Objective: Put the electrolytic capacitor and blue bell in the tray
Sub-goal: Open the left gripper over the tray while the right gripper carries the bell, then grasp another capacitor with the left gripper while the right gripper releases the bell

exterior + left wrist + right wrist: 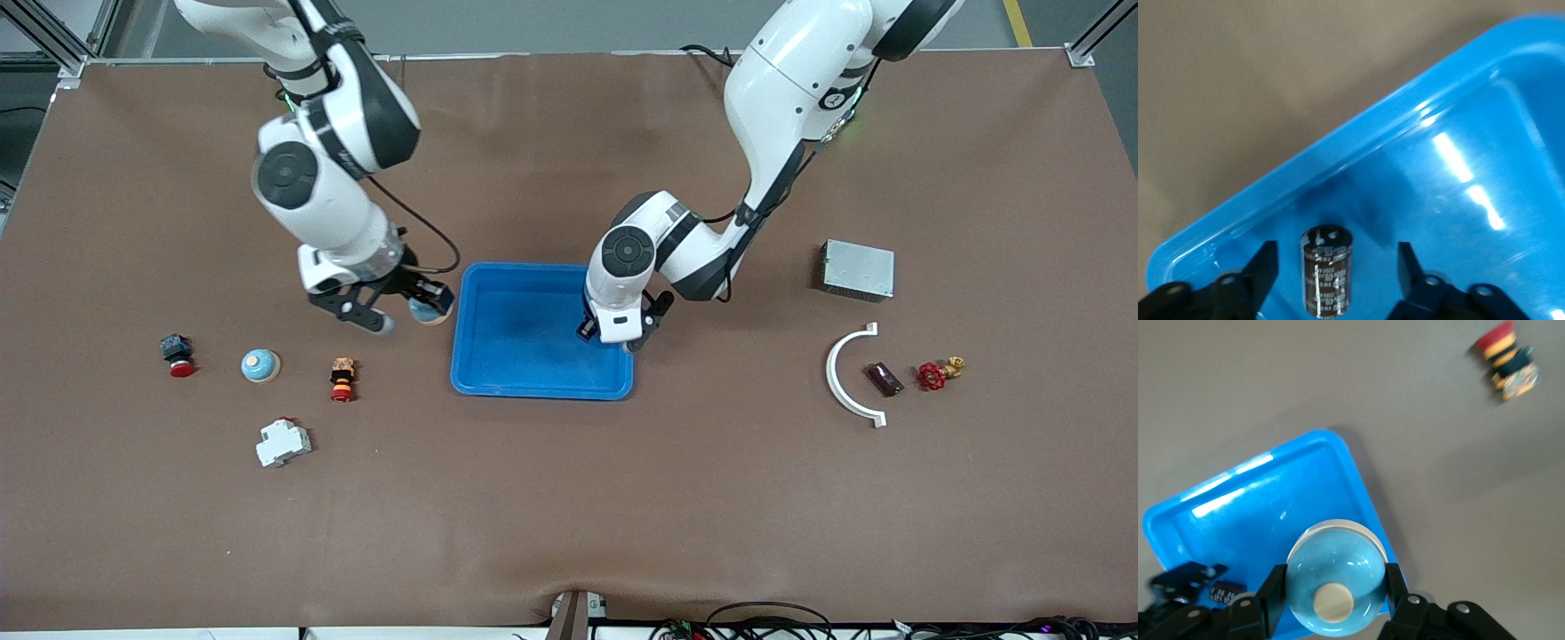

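The left gripper (620,342) is down over the tray (516,331), at the corner toward the left arm's end of the table and farther from the front camera, and its fingers (1265,270) stand spread wide with the capacitor (1327,269) lying loose between them on the tray floor, touching neither one. That dark little cylinder with its pale printing sits close to the tray's rim. Over at the tray's edge toward the right arm's end of the table, the right gripper (411,313) is up in the air with a blue bell (1334,577) clamped between its fingers (1275,587), the pale button on the dome's top showing plainly in the right wrist view. The bell hangs just over the tray's rim, partly over the blue floor and partly over the brown table (569,498). On the table toward the right arm's end, a second blue bell (260,365) rests untouched, with a red push button (178,355) on one side of it and a red and yellow button (342,380) on the other. A white breaker (283,442) lies nearer the front camera than those three. Toward the left arm's end sit a grey metal box (857,269), a white curved bracket (847,374), a small dark block (885,380) and a red valve (938,372).
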Tool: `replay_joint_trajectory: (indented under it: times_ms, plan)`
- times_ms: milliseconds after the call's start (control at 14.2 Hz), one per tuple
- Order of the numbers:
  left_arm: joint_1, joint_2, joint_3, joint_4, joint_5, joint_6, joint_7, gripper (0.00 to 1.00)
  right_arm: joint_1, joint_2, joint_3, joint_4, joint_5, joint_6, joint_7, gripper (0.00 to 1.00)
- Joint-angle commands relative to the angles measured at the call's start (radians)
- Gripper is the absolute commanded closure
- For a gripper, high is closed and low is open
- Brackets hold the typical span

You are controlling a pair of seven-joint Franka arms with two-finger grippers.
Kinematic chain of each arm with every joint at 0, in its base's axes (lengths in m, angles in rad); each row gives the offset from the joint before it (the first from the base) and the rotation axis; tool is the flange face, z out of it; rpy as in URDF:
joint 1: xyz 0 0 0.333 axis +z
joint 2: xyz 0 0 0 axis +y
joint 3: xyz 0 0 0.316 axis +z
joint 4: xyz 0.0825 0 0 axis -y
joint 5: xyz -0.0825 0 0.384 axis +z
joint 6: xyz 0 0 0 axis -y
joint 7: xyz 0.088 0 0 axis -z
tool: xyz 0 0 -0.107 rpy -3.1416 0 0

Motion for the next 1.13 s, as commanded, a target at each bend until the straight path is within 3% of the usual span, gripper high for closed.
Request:
replay_joint_trajectory:
  times_ms: [0,141,424,1059]
  plan:
    - [0.063,-0.082,0.012,-0.001,0.022,-0.020,-0.011,0.00,0.056,0.018,-0.013,-0.044,-0.080,0.060,0.126,1.00]
    - [0.133,-0.122,0.013,-0.004,0.034,-0.024,0.003,0.00,0.076,0.041,-0.013,-0.079,-0.099,0.107,0.160,1.00]
    - [0.299,-0.140,0.009,-0.012,0.195,-0.107,0.137,0.00,0.130,0.121,-0.015,-0.107,-0.100,0.230,0.241,1.00]
    - [0.616,-0.182,0.009,-0.107,0.221,-0.118,0.626,0.00,0.201,0.288,-0.026,-0.077,-0.170,0.356,0.390,1.00]
